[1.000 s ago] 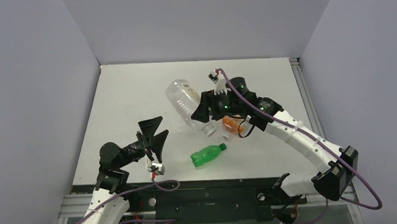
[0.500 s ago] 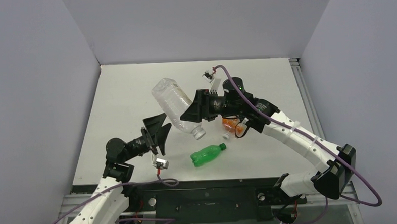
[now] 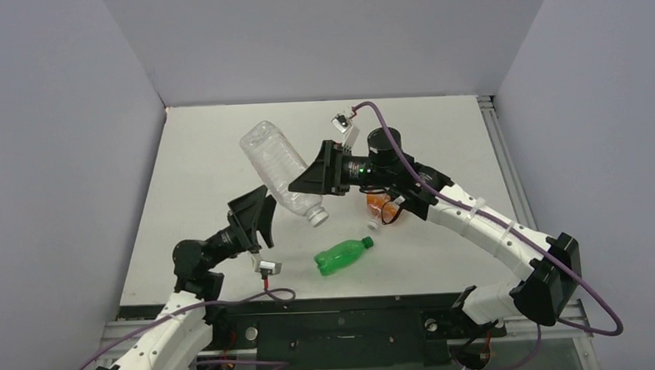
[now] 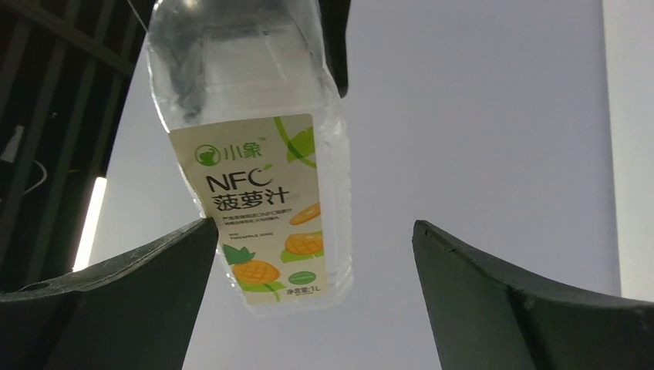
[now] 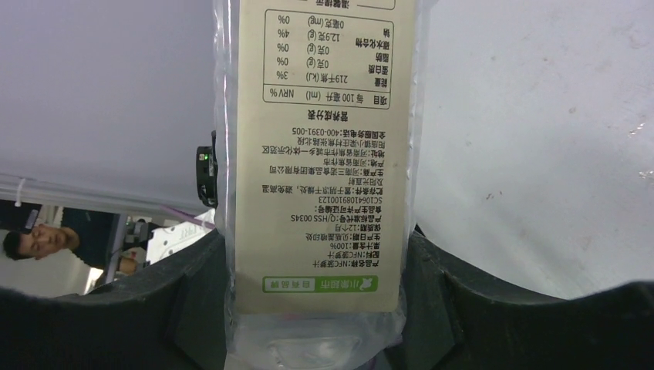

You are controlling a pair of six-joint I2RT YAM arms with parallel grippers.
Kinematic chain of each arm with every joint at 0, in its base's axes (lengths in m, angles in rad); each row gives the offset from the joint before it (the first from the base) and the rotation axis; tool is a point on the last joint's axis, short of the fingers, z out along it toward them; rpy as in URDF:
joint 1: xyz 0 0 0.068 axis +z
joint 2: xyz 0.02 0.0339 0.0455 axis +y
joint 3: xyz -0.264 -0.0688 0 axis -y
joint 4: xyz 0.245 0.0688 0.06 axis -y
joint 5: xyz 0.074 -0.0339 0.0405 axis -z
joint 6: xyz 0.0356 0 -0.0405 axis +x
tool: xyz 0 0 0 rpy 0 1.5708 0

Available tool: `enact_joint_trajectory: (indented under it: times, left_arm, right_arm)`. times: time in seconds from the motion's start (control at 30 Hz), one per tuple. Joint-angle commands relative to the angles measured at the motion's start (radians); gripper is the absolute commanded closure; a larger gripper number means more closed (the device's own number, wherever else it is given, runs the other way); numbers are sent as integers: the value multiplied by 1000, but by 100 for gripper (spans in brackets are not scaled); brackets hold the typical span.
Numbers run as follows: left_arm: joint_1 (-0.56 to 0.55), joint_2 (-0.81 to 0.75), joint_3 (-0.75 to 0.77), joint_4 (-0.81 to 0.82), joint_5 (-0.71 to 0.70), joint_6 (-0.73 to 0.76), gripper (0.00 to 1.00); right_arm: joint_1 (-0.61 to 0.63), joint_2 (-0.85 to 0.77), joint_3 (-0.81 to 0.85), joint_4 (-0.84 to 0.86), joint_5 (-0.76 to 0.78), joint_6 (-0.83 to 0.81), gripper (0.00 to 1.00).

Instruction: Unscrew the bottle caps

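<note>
My right gripper (image 3: 317, 172) is shut on the clear squarish bottle (image 3: 277, 165) and holds it in the air, tilted, with its white cap (image 3: 318, 220) pointing down toward the near side. In the right wrist view the bottle's white label (image 5: 324, 154) fills the gap between the fingers (image 5: 181, 297). My left gripper (image 3: 257, 218) is open and empty, just left of the cap end. In the left wrist view the bottle (image 4: 262, 193) hangs ahead between the spread fingers (image 4: 123, 293). The green bottle (image 3: 341, 256) lies on the table with its green cap (image 3: 367, 242) on. The orange bottle (image 3: 381, 205) is partly hidden behind the right arm.
The white table (image 3: 206, 157) is walled by grey panels at the back and both sides. A small white cap (image 3: 373, 225) shows at the orange bottle's near end. Purple cables (image 3: 475, 199) run along both arms.
The right arm has carried the clear bottle left and higher. The left gripper has risen and moved toward the bottle's cap end, staying open.
</note>
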Motion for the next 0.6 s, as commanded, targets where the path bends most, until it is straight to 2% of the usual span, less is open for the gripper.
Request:
enact_joint_trajectory:
  times: [0.0,0.2,0.57]
  left_arm:
    - [-11,-24,-2,150,-32,-7,3]
    - [-12,-6,-5,261,-58,-60,4]
    - [-11,65,46,233,-78,-19,3]
  right_arm:
    - [-5,21,-15,182,-69,124,76]
    - [13,43,-24,230,-79,166,76]
    - [62,37,-62,161,-98,133,80]
